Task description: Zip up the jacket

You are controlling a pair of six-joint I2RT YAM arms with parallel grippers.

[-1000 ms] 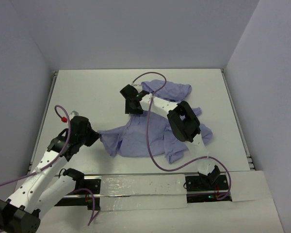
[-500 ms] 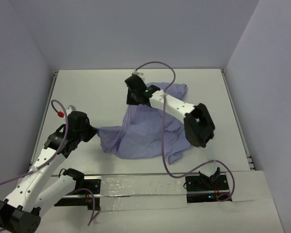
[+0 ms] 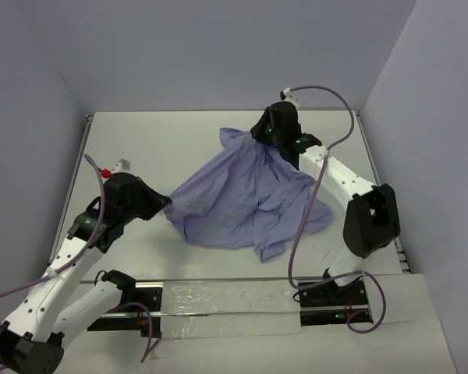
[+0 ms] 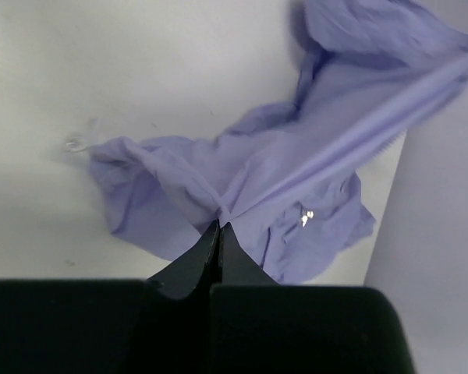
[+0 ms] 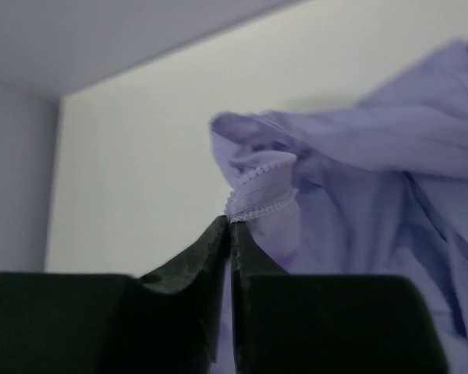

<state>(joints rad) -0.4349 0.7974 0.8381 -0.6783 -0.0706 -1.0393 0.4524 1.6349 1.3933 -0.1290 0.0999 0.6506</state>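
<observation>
Pinching at their very tips, the two fingers of the right gripper (image 5: 230,224) meet on a narrow toothed strip (image 5: 259,196), which looks like zipper tape at one front edge of the jacket (image 5: 390,171); no gap shows between them. The left gripper (image 4: 219,227) is likewise closed tight, its tips clamped on a gathered fold where several creases of the fabric run together. Seen from overhead, the garment hangs stretched between the two holds. The right arm holds its edge high at the far side of the table (image 3: 140,140), right of centre, while the left arm holds its fold lower, at the near left. Between them the cloth forms a taut ridge running diagonally from near left to far right, and the rest drapes off that line into a rumpled heap on the table towards the near right. So the jacket's long axis lies along that diagonal, leading away from the left fingers and up towards the right ones. A small shiny bit (image 4: 306,217) glints among the folds to the right of the left gripper in its wrist view. It may be the zip slider, though it is too small to be sure; if so, the right arm is the nearer one to it. By the look of it the zip is not yet started: the two fronts are not laid side by side, and the coming move turns on bringing the cloth down flat along that ridge
</observation>
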